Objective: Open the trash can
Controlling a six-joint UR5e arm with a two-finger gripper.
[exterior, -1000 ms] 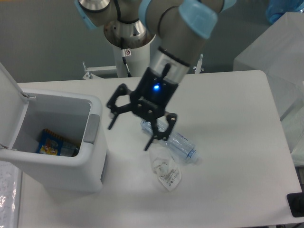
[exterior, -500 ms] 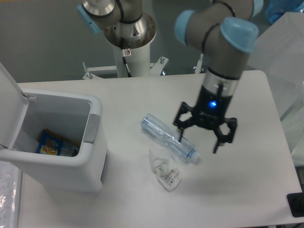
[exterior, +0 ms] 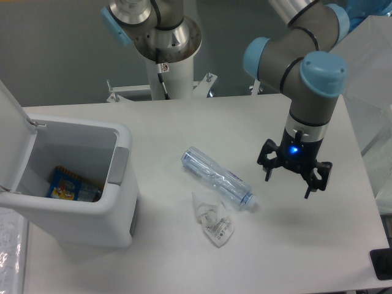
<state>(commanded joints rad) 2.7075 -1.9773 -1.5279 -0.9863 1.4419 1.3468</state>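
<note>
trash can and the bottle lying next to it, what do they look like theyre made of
The trash can looks like opaque white moulded plastic, matte, with rounded corners and a grey latch. The bottle looks like thin clear plastic: the table shows through it, and its ribbed wall catches glints.

The arm is bent over at the right, wrist pointed straight down (blue light lit), and the gripper point(exterior: 293, 177) is held spread, empty.
</note>
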